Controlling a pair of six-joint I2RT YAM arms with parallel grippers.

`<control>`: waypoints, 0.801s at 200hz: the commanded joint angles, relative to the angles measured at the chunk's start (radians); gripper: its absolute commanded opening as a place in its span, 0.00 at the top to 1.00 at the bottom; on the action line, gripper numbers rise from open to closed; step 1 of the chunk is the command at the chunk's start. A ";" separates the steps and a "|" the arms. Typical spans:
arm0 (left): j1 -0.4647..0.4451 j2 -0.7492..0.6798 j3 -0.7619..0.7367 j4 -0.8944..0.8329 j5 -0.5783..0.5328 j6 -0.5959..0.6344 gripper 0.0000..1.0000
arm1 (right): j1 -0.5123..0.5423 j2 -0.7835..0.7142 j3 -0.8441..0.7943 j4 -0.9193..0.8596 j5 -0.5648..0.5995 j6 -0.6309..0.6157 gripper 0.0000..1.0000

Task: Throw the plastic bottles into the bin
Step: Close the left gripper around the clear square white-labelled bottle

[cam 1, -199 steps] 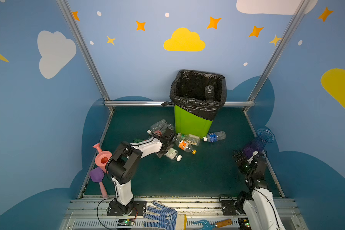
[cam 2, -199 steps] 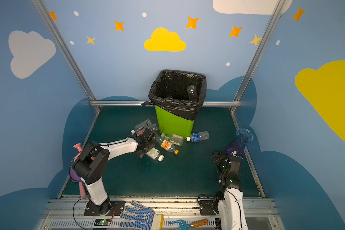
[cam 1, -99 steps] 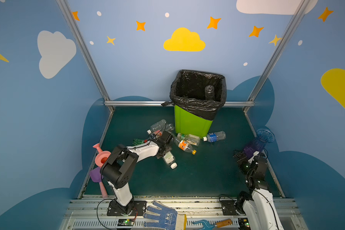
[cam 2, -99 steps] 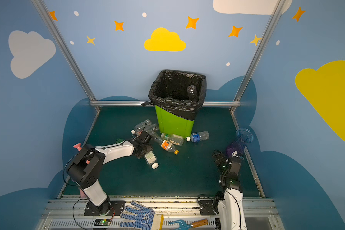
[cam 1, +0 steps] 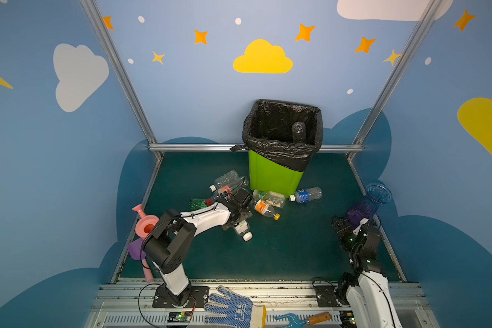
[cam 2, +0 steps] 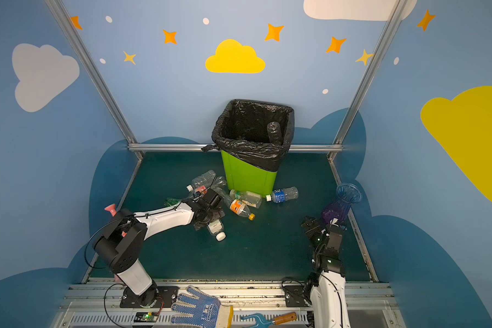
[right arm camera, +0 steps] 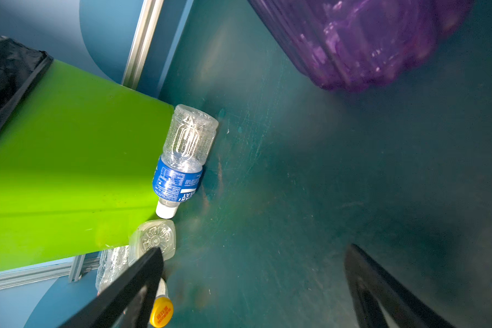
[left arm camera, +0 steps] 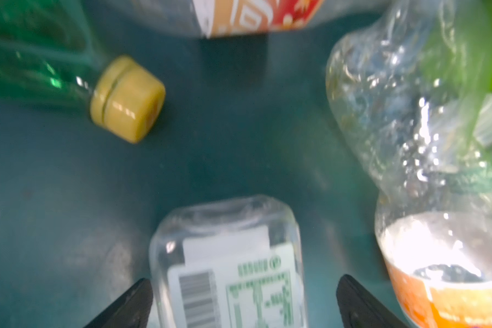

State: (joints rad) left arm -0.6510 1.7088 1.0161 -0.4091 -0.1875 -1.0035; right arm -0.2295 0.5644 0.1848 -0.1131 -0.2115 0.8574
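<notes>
Two end effectors stand with jaws spread: the right end effector (right arm camera: 254,248) empty near the right edge of the table (cam 1: 281,255), the left end effector (left arm camera: 244,279) straddling a white-capped bottle (cam 1: 242,229) lying mid-table. Farther on, we see more plastic bottles (cam 1: 263,206) at the foot of the bin (cam 1: 273,179), by the far edge.

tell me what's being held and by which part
Nothing is held: the left gripper is open around the white-labelled bottle, the right gripper open and empty.

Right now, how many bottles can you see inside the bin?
1: a clear bottle propped toward the right side inside the bin; others may lie hidden deeper.
</notes>
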 commanded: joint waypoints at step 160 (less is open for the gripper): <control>0.014 0.037 0.003 0.031 0.046 0.001 0.34 | -0.037 -0.015 -0.019 -0.008 -0.028 -0.005 0.02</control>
State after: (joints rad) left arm -0.6430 1.7519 1.0187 -0.3862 -0.1444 -1.0187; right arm -0.2604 0.5545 0.1791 -0.1173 -0.2287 0.8570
